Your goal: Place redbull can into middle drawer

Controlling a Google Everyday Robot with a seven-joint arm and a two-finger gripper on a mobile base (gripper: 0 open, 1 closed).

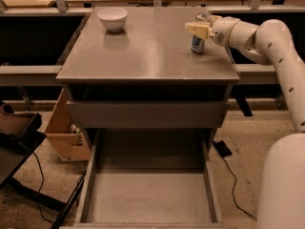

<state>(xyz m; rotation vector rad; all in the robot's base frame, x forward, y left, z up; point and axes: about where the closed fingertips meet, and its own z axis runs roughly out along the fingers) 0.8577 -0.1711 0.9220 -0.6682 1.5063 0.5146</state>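
The redbull can stands upright near the right edge of the grey cabinet top. My gripper reaches in from the right at the can's upper part and covers its middle, while the can's base rests on the top. The middle drawer is pulled out wide at the bottom of the view, below and in front of the cabinet. Its flat grey floor holds nothing.
A white bowl sits at the back left of the cabinet top. A closed grey drawer front is above the open drawer. A cardboard box stands on the floor at the left, and a black cable lies at the right.
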